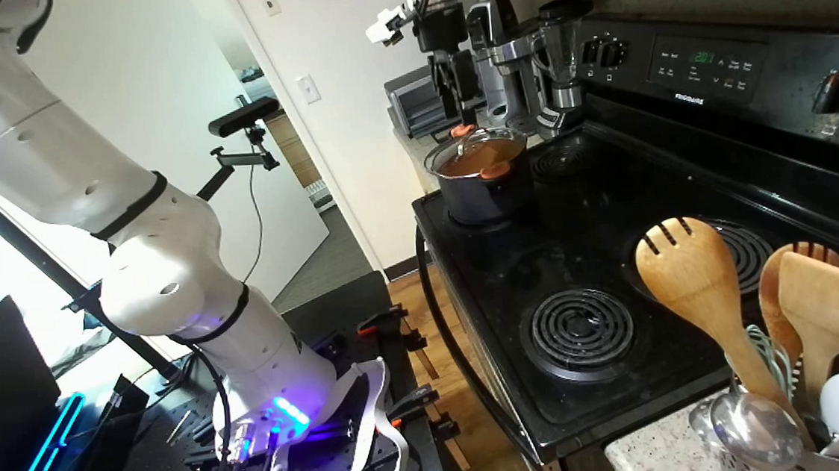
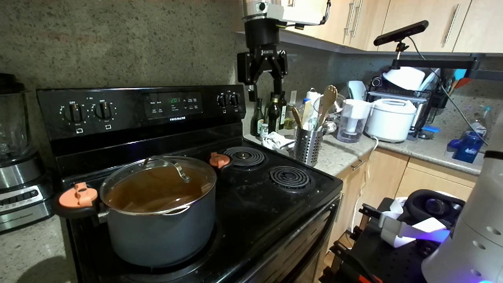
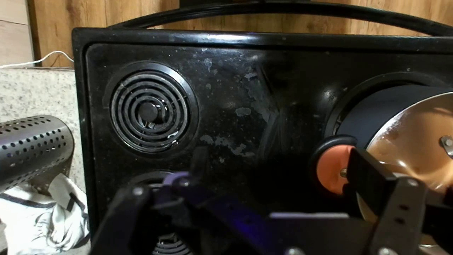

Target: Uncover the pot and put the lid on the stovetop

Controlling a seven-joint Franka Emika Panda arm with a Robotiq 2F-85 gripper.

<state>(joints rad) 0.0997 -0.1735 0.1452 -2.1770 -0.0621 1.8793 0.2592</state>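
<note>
The dark grey pot [image 1: 488,199] [image 2: 161,237] [image 3: 375,109] with orange handle pads stands on a front burner of the black stovetop [image 1: 540,248] [image 2: 247,200] [image 3: 226,106]. Its clear glass lid [image 1: 477,152] [image 2: 157,192] [image 3: 407,141], metal-rimmed with an arched metal handle, rests on top; brownish orange shows through. My gripper [image 1: 459,116] [image 2: 265,96] [image 3: 277,163] hangs fingers down, high over the rear of the stovetop and apart from the pot. Its fingers are spread wide with nothing between them. In the wrist view, one finger overlaps an orange handle, and the pot runs off the right edge.
A perforated steel utensil holder [image 2: 307,147] [image 3: 35,148] with wooden spoons [image 1: 691,266] stands on the counter beside the stove, near a white cloth [image 2: 277,141] [image 3: 42,219] and dark bottles [image 2: 273,114]. The control panel [image 2: 173,108] rises behind the burners. A blender [image 1: 563,67] [image 2: 19,169] flanks the pot's side.
</note>
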